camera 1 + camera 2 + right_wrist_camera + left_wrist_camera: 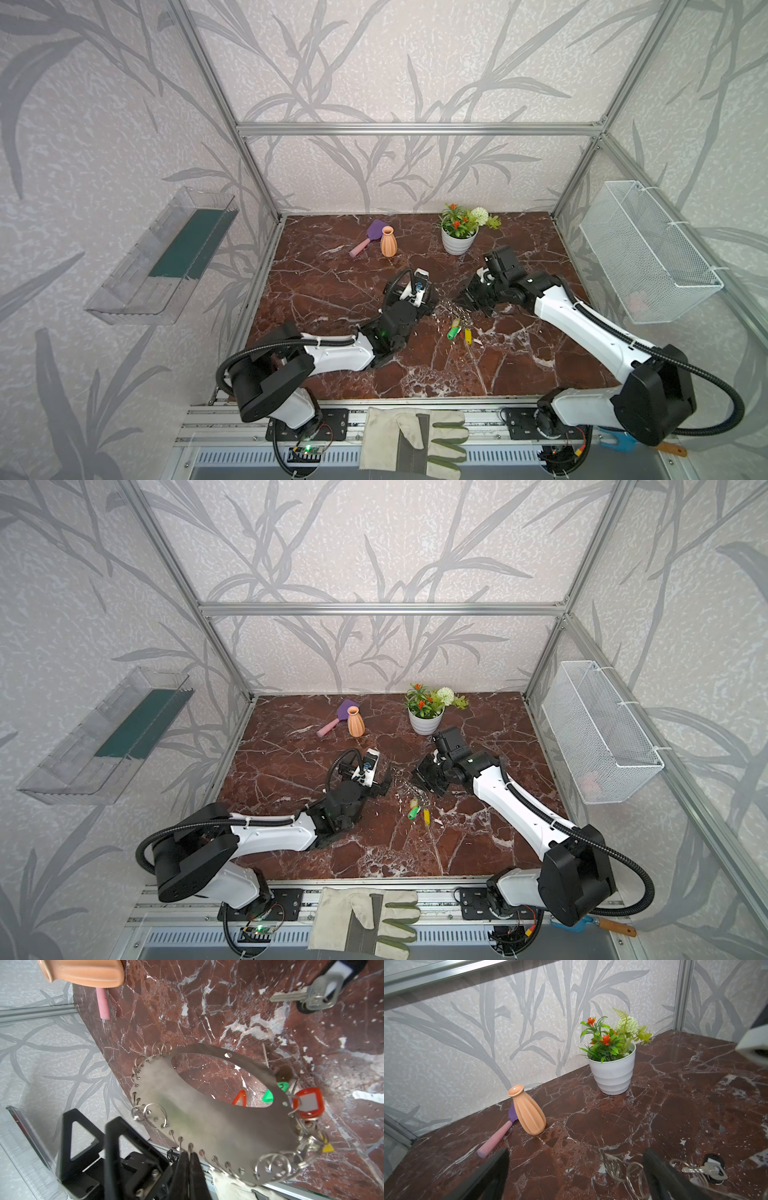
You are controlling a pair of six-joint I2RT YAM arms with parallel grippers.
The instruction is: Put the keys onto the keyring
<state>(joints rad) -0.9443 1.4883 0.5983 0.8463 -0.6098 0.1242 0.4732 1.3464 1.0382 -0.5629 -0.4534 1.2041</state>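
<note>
Right wrist view: we see right gripper (pixel 189 1156) clenched on keyring (pixel 207 1122) edge, held tilted over surface (pixel 228 1001), keys (pixel 309 1103) hanging at far end. We find left gripper (pixel 575 1167) released, empty, just beside keyring.

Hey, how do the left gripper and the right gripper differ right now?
The left gripper has its jaws wide apart; the right gripper has them shut. The left gripper grips nothing, while the right gripper pinches the ringed edge of the keyring. In both top views the left gripper is left of the keyring, the right gripper right of it. Both have black fingers.
</note>
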